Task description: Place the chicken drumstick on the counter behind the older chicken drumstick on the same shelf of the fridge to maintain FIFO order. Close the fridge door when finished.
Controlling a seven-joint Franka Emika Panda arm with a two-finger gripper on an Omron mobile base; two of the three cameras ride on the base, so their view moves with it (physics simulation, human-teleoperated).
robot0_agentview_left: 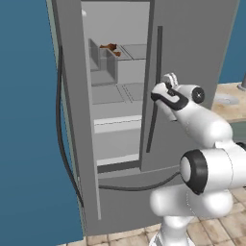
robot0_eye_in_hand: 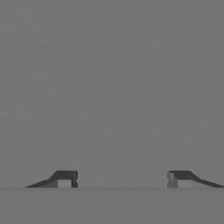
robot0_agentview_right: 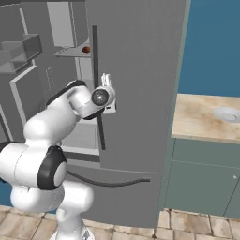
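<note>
I have the fridge (robot0_agentview_left: pixel 192 57) in front of me with its left-hand door (robot0_agentview_left: pixel 29 120) swung wide, which leaves the inside exposed. On an upper shelf (robot0_agentview_left: pixel 134 50), beside a boxy grey bin (robot0_agentview_left: pixel 103 60), lies a small brown drumstick (robot0_agentview_left: pixel 111 47); from the right base camera I catch the same brown speck (robot0_agentview_right: pixel 85 49) past the edge of the shut door. I cannot tell whether a second drumstick sits there too, as the meat is too small to separate. The bench (robot0_agentview_right: pixel 201 117) to the right of the fridge carries a pale round dish (robot0_agentview_right: pixel 228 113) and I see no meat on it, so I judge the placing may be done and the door-closing step is what remains.

My gripper (robot0_agentview_right: pixel 106 80) sits up against the front of the closed right-hand door, just beside its dark vertical handle (robot0_agentview_right: pixel 97 84), pointing into the panel. The hand camera looks at plain grey surface, which fits that. The fingertips (robot0_eye_in_hand: pixel 65 178) stand spread wide apart with nothing between them. To shut the open door I would have to bring the arm well across to the left.
</note>
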